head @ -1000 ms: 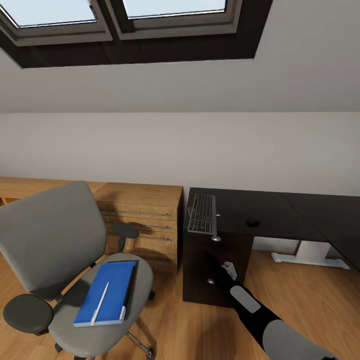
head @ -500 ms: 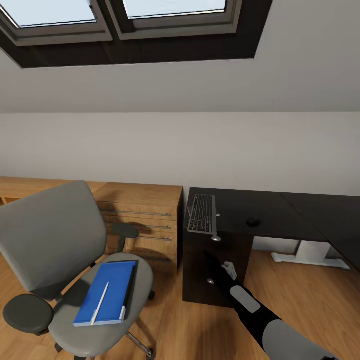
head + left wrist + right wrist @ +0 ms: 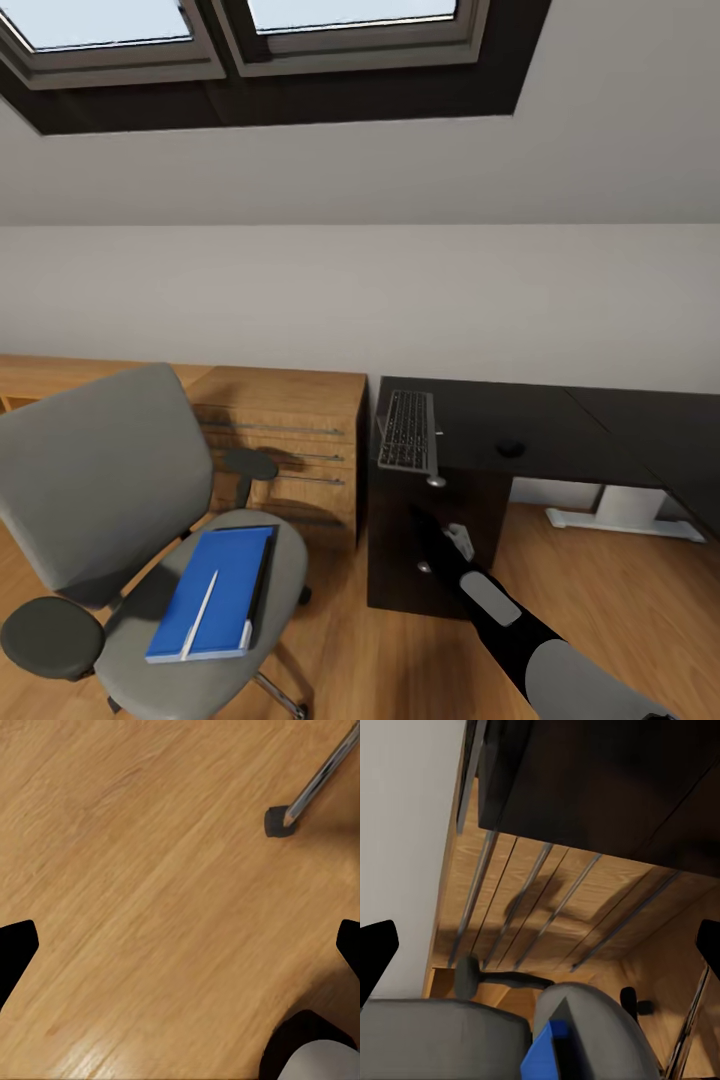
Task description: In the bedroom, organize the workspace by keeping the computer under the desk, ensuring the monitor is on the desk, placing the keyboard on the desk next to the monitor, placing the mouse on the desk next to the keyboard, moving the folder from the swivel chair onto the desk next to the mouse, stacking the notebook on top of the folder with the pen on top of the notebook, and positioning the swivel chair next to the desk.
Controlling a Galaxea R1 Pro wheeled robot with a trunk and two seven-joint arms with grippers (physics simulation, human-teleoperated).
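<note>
The bedroom's sloped pale wall is carrying two dark-framed skylights (image 3: 250, 40) above one black-topped desk (image 3: 540, 430), with one light wood cabinet (image 3: 285, 450) touching the desk's end and one swivel chair (image 3: 110, 500) standing on the wood floor (image 3: 600, 580) in front of the cabinet. One keyboard (image 3: 407, 428) is lying at the desk's cabinet end with one mouse (image 3: 511, 448) near it, while one folder (image 3: 212, 592) is resting on the chair seat, well apart from the desk, bearing one pen (image 3: 200, 614) over a thin dark notebook edge (image 3: 260, 575). The left gripper (image 3: 180, 945) and right gripper (image 3: 540, 945) are each showing fingers spread wide, holding nothing.
</note>
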